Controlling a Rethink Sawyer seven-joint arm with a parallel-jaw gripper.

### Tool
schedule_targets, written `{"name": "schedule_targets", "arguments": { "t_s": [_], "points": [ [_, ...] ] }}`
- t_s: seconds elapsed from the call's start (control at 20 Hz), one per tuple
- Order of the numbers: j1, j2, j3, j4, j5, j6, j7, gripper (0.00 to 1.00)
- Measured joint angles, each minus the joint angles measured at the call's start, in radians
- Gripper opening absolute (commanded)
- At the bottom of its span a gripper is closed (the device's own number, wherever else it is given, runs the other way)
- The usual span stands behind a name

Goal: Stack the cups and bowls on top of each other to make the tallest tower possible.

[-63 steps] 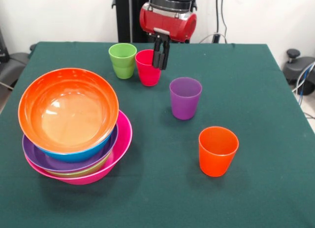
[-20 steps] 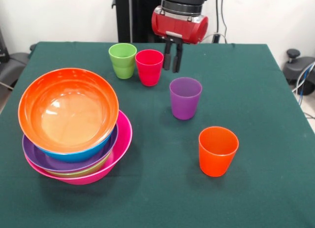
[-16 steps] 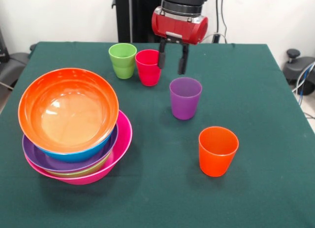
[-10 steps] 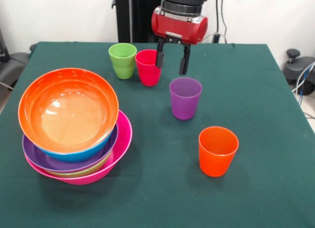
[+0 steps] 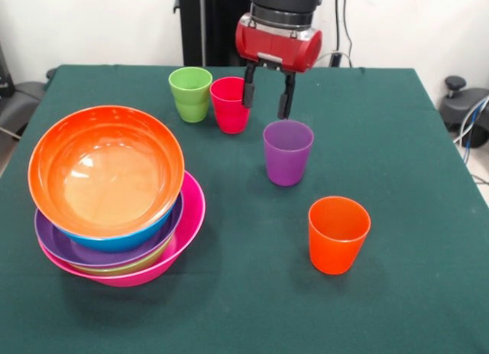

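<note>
Currently, the tool point(image 5: 265, 98) is seen hanging above the green-clothed desk point(image 5: 397, 163) with its two dark fingers point(image 5: 247, 92) spread apart and nothing held between them. It is positioned between the red cup point(image 5: 230, 104) and the purple cup point(image 5: 287, 151), in the air above the level of their rims; one finger is seen in front of the red cup's rim, the other above and behind the purple cup. Whether either cup is touched cannot be told.

The green cup point(image 5: 190, 93) is placed upright just beside the red cup, on its far left side in the picture. The purple cup is set upright nearer the camera, and the orange cup point(image 5: 338, 233) is set upright nearer still, well apart from the others.

The tower point(image 5: 114, 193) is found at the left of the desk. Its base is formed by the pink bowl point(image 5: 191, 216), in which a green bowl, seen only as a thin edge, the purple bowl point(image 5: 69, 247) and the blue bowl point(image 5: 122, 238) are nested, with the orange bowl point(image 5: 105, 167) seated on top, tilted toward the camera and empty. No cup is seen resting on the pile.
</note>
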Motion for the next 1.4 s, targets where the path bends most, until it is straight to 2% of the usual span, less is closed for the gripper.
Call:
{"name": "schedule_targets", "arguments": {
  "t_s": [0.65, 1.4],
  "points": [
    [0.009, 0.151, -0.009, -0.004, 0.0, -0.001, 0.0, 1.0],
    [0.017, 0.255, -0.028, -0.019, -0.02, -0.05, 0.0, 1.0]
  ]
}}
